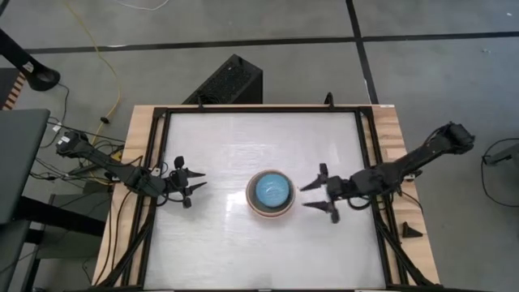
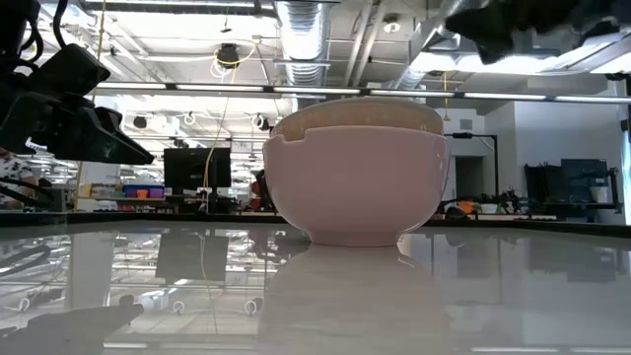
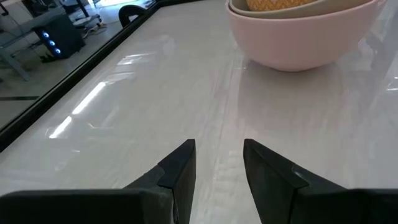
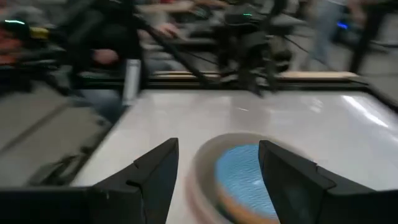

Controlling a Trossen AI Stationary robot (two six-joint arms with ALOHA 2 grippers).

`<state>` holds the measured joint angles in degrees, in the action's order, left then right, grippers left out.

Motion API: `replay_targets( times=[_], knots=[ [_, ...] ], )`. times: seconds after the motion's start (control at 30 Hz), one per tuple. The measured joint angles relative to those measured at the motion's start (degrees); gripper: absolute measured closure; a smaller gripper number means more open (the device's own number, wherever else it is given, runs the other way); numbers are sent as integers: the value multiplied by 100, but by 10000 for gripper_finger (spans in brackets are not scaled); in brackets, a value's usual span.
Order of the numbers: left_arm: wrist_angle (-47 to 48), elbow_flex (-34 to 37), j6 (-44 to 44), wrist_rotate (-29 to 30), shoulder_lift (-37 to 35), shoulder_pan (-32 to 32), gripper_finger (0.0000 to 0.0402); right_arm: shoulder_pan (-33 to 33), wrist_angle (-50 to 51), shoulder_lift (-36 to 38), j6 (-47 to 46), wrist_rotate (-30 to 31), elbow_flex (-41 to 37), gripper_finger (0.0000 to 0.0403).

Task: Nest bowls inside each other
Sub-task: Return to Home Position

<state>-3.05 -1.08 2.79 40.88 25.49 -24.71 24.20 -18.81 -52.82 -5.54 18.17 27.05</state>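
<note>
The bowls (image 1: 270, 193) stand nested in one stack at the table's middle. The pinkish outer bowl (image 2: 357, 187) rests by its base on the table. A beige bowl's rim (image 3: 292, 14) shows just inside it, and a light blue bowl (image 4: 239, 177) lies on top in the centre. My left gripper (image 1: 199, 182) hovers open to the left of the stack, pointing at it, with bare table between its fingers (image 3: 180, 165). My right gripper (image 1: 306, 196) is open just right of the stack, above the table, pointing at the stack and clear of it.
A black rail frame (image 1: 154, 162) borders the white table top. A small black wedge (image 1: 411, 230) lies on the wooden strip at the right. A black box (image 1: 231, 81) stands on the floor beyond the far edge. Blurred people and equipment show beyond the table in the right wrist view.
</note>
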Motion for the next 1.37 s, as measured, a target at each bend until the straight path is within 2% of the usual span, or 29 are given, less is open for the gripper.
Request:
replay_targets(
  times=[0.13, 0.23, 0.33, 0.67, 0.83, 1.0, 1.2, 1.37],
  knots=[
    [0, 0, 0, 0, -1, 0, 276, -164, -964, 538, 18, -472, -1037, 150],
    [0, 0, 0, 0, 1, -1, 276, -310, -1187, 781, 3, -596, -1549, 150],
    [0, 0, 0, 0, 1, -1, 276, -581, -1344, 984, 57, -1095, -1878, 150],
    [1, 0, 0, 0, -2, -2, 276, -2462, -1458, 1172, 186, -2692, -2494, 150],
    [2, 0, 0, -1, 1, -1, 276, -2971, -1374, 1273, 41, -2435, -2656, 153],
    [-2, 0, 0, 0, 1, -2, 276, -3035, -1213, 1540, -32, -2371, -2658, 175],
    [-2, 0, 0, -1, -1, -2, 276, -3042, -287, 2328, 113, -1809, -2660, 217],
    [-2, 0, 0, 0, 1, -2, 276, -3042, 125, 3072, 110, -1670, -2662, 257]
  ],
)
